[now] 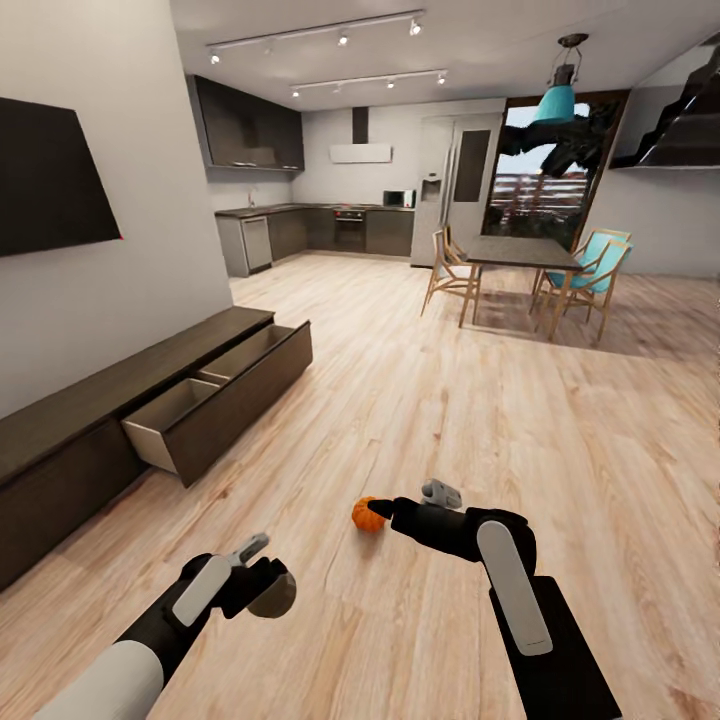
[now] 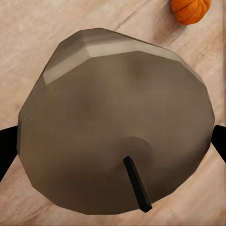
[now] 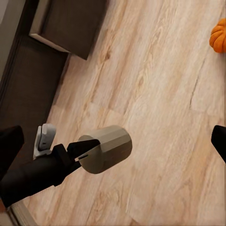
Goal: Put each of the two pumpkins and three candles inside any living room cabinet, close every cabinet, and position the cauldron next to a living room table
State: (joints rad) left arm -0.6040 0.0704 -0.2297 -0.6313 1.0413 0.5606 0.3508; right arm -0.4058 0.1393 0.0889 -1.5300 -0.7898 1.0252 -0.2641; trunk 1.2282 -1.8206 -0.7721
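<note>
pumpkin (image 1: 367,514) on floor near open-drawered cabinet (image 1: 215,395) (path clear).

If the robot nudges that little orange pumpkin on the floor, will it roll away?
Probably a little: the pumpkin looks round and sits loose on smooth wood floor. Its ribbed sides may give the fingers some grip, and it looks rigid.

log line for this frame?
left gripper: shut on candle | right gripper: open, empty | pumpkin: floor | cabinet: drawers open
</note>
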